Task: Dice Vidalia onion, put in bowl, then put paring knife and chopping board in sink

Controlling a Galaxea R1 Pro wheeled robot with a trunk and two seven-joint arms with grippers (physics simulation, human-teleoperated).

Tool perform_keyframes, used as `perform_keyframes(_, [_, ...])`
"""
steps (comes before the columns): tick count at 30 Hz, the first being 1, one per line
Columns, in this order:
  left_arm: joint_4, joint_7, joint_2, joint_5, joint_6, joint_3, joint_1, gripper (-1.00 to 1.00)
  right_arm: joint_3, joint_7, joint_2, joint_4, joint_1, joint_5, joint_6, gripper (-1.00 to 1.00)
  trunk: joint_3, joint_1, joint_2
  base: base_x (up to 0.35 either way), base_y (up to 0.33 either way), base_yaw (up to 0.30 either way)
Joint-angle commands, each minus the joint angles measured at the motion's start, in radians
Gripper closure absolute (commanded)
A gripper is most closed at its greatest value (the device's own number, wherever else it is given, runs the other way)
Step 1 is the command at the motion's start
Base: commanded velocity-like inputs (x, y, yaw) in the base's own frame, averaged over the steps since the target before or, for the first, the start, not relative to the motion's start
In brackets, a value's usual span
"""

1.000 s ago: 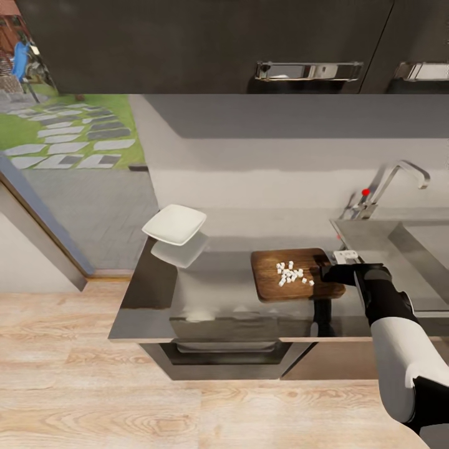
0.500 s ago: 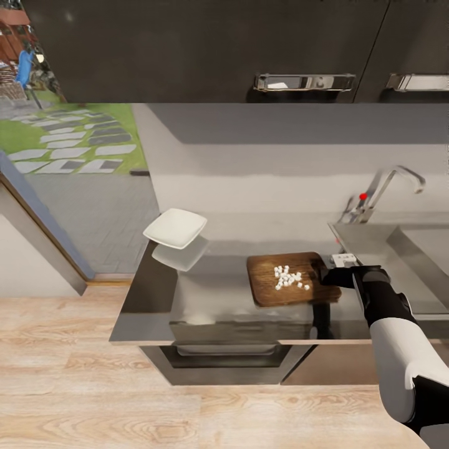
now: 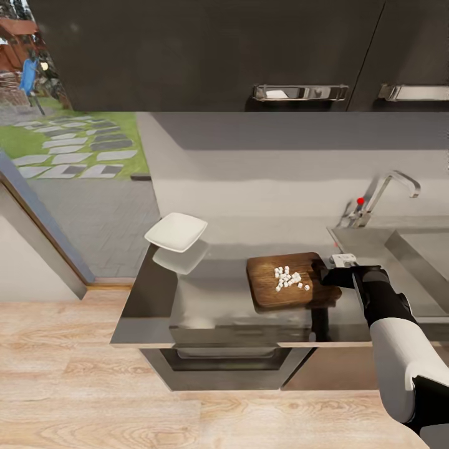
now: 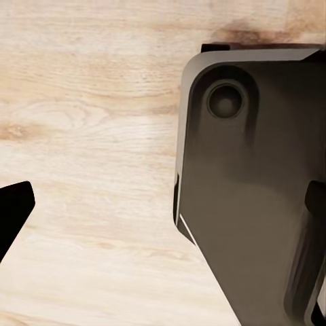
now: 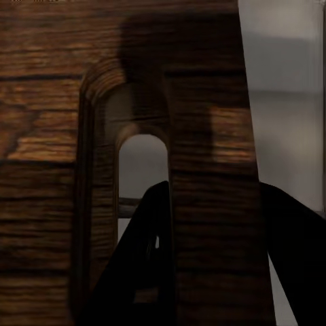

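The Vidalia onion (image 3: 287,279) lies diced, a cluster of tiny white cubes on the brown chopping board (image 3: 269,298). My right gripper (image 3: 330,277) is shut on the board's right end, by the slot-shaped handle hole. In the right wrist view the board (image 5: 47,170) is close up, with my right gripper (image 5: 214,227) clamped over the strip of wood beside the slot. The white bowl (image 3: 176,231) sits at the countertop's (image 3: 206,299) far left corner. The sink (image 3: 430,249) with its chrome tap (image 3: 380,193) lies to the right. The paring knife is out of view. My left gripper (image 4: 163,210) hangs open over the wood floor.
Black upper cabinets with metal handles (image 3: 299,93) hang over the worktop. An oven front (image 3: 224,358) sits below the counter edge. At the left a doorway opens onto a paved garden path (image 3: 75,149). The robot's dark base (image 4: 258,204) is beside the left gripper.
The head camera has shifted, sliding the scene slightly. The board, held by my right gripper, has moved a little left toward the bowl. The cubes stay on it.
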Motion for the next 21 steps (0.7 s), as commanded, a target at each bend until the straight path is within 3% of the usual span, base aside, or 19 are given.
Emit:
perform_keyframes(1, [0.004,0.0,-0.001,0.006,-0.006,-0.008,-0.001,-1.0,-0.003,0.009,0.0,-0.001,-0.001,0.01,0.002,1.0,0.0,0.001,-0.002,0.0,0.0,0.0])
perform_keyframes(21, [0.004,0.0,-0.001,0.006,-0.006,-0.008,-0.001,-1.0,-0.003,0.009,0.0,-0.001,-0.001,0.011,0.003,1.0,0.031,0.001,-0.002,0.0,0.005,0.0])
